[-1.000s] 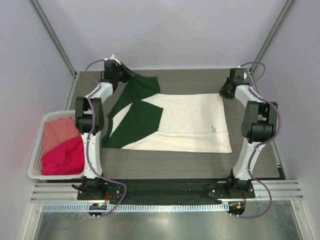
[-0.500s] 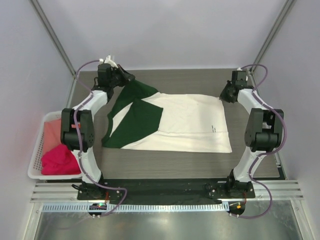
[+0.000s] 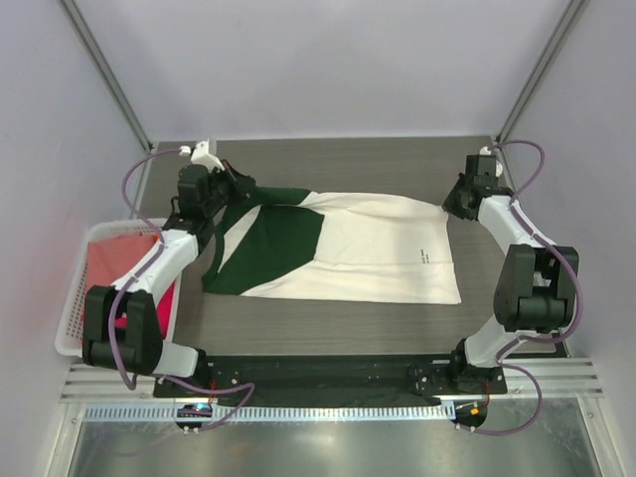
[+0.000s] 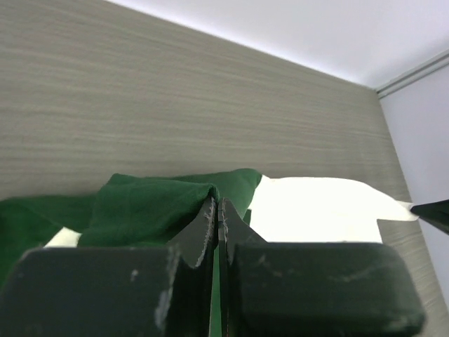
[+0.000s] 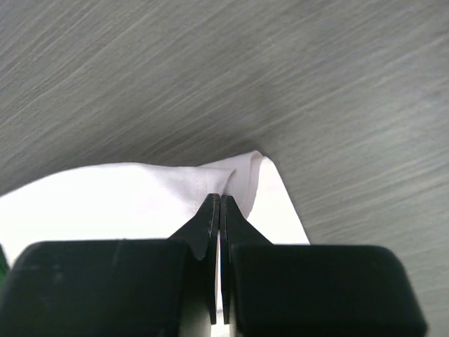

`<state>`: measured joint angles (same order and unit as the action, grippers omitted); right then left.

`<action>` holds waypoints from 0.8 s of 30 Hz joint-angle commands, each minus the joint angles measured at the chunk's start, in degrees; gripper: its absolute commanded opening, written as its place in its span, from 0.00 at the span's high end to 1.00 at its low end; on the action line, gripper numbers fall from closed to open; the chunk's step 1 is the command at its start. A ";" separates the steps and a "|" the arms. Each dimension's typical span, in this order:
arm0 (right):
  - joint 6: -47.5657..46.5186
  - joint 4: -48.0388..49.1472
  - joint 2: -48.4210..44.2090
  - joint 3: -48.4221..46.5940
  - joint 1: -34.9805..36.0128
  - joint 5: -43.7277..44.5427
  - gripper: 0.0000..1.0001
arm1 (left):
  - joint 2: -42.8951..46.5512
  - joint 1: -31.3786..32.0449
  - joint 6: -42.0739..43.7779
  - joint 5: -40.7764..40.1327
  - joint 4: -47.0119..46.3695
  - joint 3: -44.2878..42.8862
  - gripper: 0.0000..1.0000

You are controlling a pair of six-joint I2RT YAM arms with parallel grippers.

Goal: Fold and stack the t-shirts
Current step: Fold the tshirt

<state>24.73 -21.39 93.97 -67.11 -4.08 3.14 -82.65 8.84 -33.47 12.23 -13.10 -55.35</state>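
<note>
– So, what is spread on the table point(image 3: 348, 159) between the two arms?

– One cream t-shirt point(image 3: 378, 248), lying across the middle with its far edge held up off the table. Dark green fabric point(image 3: 278, 243) covers its left end, and a small line of black lettering sits near its right edge.

– And the left gripper point(image 3: 231, 187)?

– It is at the shirt's far left corner. The wrist view shows the left gripper point(image 4: 216, 210) with its jaws pressed together on a bunched fold of the dark green fabric point(image 4: 154, 203), the cream cloth point(image 4: 316, 210) bright beyond it.

– The right gripper point(image 3: 452, 204)?

– It is at the far right corner. Close up, the right gripper point(image 5: 216, 207) has its fingertips pinched tight on the cream t-shirt point(image 5: 126, 203) at that corner, where the cloth rises in a small peak off the grey wood-grain surface.

– Are there other shirts?

– Two, both in the white lattice basket point(image 3: 70, 308) off the table's left edge. A salmon-pink shirt point(image 3: 104, 263) lies toward the far side and a magenta shirt point(image 3: 169, 301) toward the near side. The left arm crosses above them and hides much of both.
</note>
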 commanded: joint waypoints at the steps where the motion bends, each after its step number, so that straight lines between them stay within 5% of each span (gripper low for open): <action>1: 1.46 0.73 -4.32 1.89 -0.05 3.72 0.99 | 5.91 0.48 3.33 -4.58 -2.80 3.66 1.00; 24: 5.41 4.77 -17.07 17.53 -0.49 8.81 0.99 | 33.06 2.15 0.79 -15.83 1.41 28.01 1.00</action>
<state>28.42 -20.14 80.77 -51.20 -4.25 8.56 -53.15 10.85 -31.51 -0.21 -11.62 -29.02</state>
